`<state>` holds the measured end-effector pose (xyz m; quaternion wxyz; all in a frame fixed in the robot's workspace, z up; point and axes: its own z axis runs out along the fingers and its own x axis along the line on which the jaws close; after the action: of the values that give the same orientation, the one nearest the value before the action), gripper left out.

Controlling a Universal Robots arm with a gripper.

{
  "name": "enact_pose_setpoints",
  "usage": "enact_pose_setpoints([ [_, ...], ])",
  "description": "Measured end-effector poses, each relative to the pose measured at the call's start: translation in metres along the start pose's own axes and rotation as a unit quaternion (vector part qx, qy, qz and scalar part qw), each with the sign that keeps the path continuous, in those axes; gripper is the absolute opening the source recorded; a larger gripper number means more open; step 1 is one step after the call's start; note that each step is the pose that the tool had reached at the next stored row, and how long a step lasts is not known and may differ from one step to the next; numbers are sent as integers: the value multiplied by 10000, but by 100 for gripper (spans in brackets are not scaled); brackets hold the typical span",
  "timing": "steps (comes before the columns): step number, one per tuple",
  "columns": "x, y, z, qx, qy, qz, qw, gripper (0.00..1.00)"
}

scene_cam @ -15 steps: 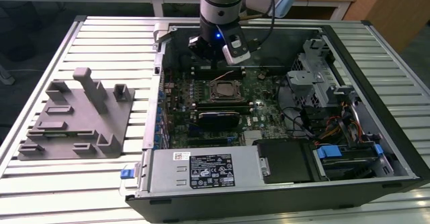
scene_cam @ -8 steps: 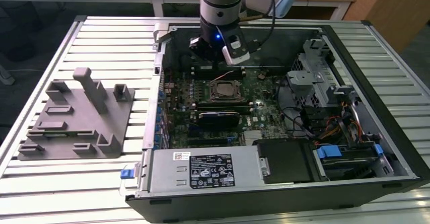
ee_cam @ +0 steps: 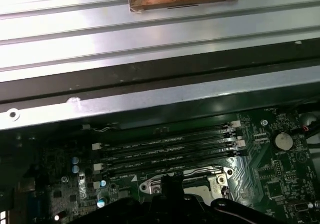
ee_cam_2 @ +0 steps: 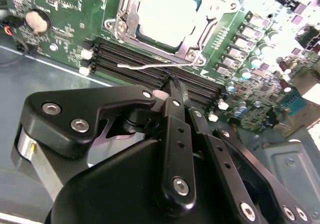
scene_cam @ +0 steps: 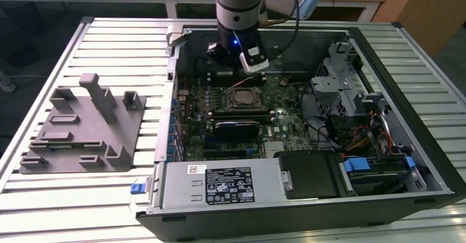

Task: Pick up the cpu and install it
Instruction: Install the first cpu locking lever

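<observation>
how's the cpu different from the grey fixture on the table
The cpu is a small flat square; the grey fixture is far larger, with upright posts. The cpu lies in the socket frame inside the computer case; the grey fixture sits outside it on the slatted table. Both look grey.

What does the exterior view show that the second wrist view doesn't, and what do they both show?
Exterior view: the grey plastic fixture on the slatted table, beside the open computer case. Second wrist view: the round coin battery on the green board, seen close. Shared: the cpu sitting in its socket frame, the dark memory slots, and the gripper near them.
</observation>
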<state>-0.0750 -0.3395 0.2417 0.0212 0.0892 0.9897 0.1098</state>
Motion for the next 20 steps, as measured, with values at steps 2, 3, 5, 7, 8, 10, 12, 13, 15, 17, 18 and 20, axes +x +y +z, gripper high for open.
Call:
enact_pose_setpoints([
  [2,0,-2,8,-8,-60,46,10000,11],
  [3,0,-2,11,-13,-94,61,9999,11],
  [5,-1,-3,18,-25,-169,89,9998,11],
  [7,-2,-6,32,-30,-210,126,9997,11],
  [8,-3,-8,41,-30,-222,141,9996,11],
  [10,-8,-12,63,-32,-242,175,9995,11],
  [12,-15,-15,83,-34,-269,211,9994,11],
  [13,-18,-16,91,-35,-284,226,9993,11],
  [15,-23,-19,108,-38,-314,261,9992,11],
  [17,-23,-24,129,-39,-334,299,9990,11],
  [18,-23,-27,140,-40,-343,316,9989,11],
  [20,-22,-30,157,-45,-370,338,9987,11],
])
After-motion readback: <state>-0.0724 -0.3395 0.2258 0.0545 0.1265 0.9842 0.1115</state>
